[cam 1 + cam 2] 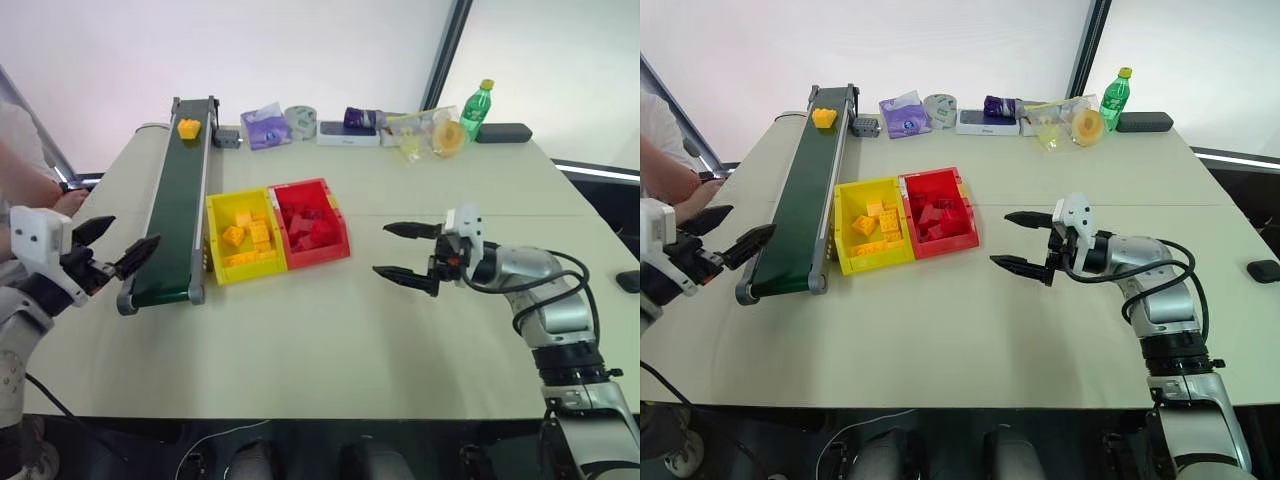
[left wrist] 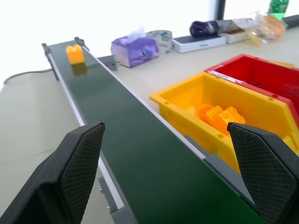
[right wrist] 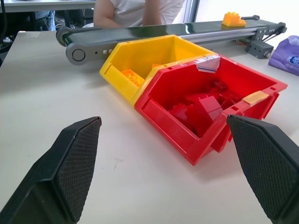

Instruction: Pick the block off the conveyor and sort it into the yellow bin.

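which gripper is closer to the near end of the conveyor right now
Left. The left gripper, fingers open, hovers just beside the conveyor at its near end. The right gripper, also open, sits far off on the other side of the yellow bin and red bin.

Person (image 3: 140, 11) behind the conveyor (image 3: 163, 32) is cut off at the chest — labels on the far clutter (image 1: 345, 128) too tiny to read.

Small yellow-orange studded plastic block (image 1: 189, 127) on long dark green conveyor belt (image 1: 178, 215). Bright yellow rectangular plastic bin (image 1: 222, 272) adjoins red plastic bin (image 1: 318, 255). Purple tissue pack (image 1: 266, 126) at table's far edge.
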Robot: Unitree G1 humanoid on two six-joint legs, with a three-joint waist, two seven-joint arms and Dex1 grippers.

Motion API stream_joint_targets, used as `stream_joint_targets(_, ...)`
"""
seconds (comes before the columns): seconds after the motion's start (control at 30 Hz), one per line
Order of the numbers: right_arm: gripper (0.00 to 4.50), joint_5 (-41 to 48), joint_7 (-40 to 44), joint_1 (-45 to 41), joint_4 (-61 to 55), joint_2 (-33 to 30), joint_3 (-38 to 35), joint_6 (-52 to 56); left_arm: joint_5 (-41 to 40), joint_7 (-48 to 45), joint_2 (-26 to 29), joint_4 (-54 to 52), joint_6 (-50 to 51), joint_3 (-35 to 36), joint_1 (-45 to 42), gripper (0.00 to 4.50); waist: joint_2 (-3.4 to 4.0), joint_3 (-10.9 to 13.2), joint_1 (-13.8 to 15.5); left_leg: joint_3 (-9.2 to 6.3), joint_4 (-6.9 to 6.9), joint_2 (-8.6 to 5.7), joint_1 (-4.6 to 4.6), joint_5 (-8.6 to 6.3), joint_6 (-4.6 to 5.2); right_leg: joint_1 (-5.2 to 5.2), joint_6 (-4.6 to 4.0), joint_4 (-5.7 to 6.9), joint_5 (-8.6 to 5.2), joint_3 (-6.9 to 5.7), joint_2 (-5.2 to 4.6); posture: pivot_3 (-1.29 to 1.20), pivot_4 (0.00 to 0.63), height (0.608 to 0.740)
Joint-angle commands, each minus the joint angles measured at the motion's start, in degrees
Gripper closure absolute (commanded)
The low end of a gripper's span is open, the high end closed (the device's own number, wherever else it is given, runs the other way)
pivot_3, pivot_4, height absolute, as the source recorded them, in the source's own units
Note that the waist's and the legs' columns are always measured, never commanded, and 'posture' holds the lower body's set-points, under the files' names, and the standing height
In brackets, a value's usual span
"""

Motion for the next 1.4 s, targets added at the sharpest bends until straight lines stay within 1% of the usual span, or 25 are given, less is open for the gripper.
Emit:
stream_joint_targets(0.03,0.00,0.3,0.0,-1.4,-0.6,0.5,-0.6,-1.2,-0.8,3.5,-0.7,-3.6,-0.3,2.7,-1.1,0.06,0.00,0.0,0.0,0.00,0.00,0.00,0.00,0.00,0.00,0.00,0.00,0.00,0.00,0.00,0.00,0.00,0.150,0.740)
stream_joint_targets(0.17,0.00,0.4,0.0,-1.4,-0.9,0.9,-0.6,-1.1,-1.6,9.3,-2.2,-6.7,3.4,2.8,-1.2,0.06,0.00,0.0,0.1,0.00,0.01,0.00,0.00,0.00,0.00,0.02,0.00,0.00,0.00,0.00,0.00,0.00,0.150,0.740)
stream_joint_targets(0.3,0.00,0.2,0.2,-1.7,-0.4,1.2,-0.3,-1.3,1.2,15.1,-1.6,-9.7,8.8,-0.6,-1.7,0.06,0.00,0.0,0.0,-0.01,0.01,0.00,0.00,0.00,0.00,0.02,0.01,0.00,0.00,0.00,0.01,0.00,0.150,0.740)
stream_joint_targets(0.4,0.00,0.2,0.3,-2.0,-0.1,1.4,-0.1,-1.4,0.7,21.4,-2.9,-10.6,13.9,-1.1,-5.1,0.06,0.00,0.0,0.2,-0.02,0.01,0.00,0.00,0.00,0.00,0.02,0.01,0.00,0.00,0.01,0.02,0.00,0.150,0.740)
stream_joint_targets(0.47,0.00,0.1,0.4,-2.2,0.0,1.5,0.0,-1.5,-0.5,25.8,-5.2,-10.6,17.3,-0.2,-7.3,0.06,-0.01,0.0,0.3,-0.03,0.04,-0.01,0.00,0.01,0.00,0.04,0.01,0.00,0.01,0.00,0.03,0.00,0.150,0.740)
stream_joint_targets(0.5,0.00,0.1,0.4,-2.2,0.1,1.5,0.0,-1.5,0.4,25.7,-4.9,-11.0,17.4,-1.1,-7.0,0.06,-0.01,0.0,0.2,-0.03,0.05,-0.02,0.00,0.00,0.00,0.05,0.02,0.00,0.01,0.01,0.02,0.00,0.150,0.740)
stream_joint_targets(0.6,0.00,0.1,0.3,-2.0,0.0,1.7,0.0,-1.6,-0.2,25.4,-4.8,-11.8,19.4,-1.7,-6.5,0.06,-0.01,0.0,0.0,-0.02,0.03,-0.01,0.00,0.01,0.00,0.03,0.02,0.00,0.01,0.01,0.04,0.00,0.150,0.740)
stream_joint_targets(0.7,0.00,0.1,0.2,-1.8,-0.2,1.7,0.0,-1.7,-1.7,25.3,-5.2,-11.3,21.3,-0.7,-7.0,0.06,-0.01,0.0,0.0,-0.03,0.03,0.00,0.00,0.01,-0.01,0.02,0.01,0.00,0.01,0.01,0.07,0.00,0.150,0.740)
stream_joint_targets(1.4,0.00,0.3,-0.3,-1.2,-0.5,1.7,-0.2,-1.7,-2.1,22.4,-3.1,-9.7,23.2,-1.1,-8.1,0.06,-0.01,0.0,0.1,-0.03,0.04,0.00,0.00,0.01,-0.01,0.04,0.01,0.00,0.01,0.01,0.04,0.00,0.150,0.740)
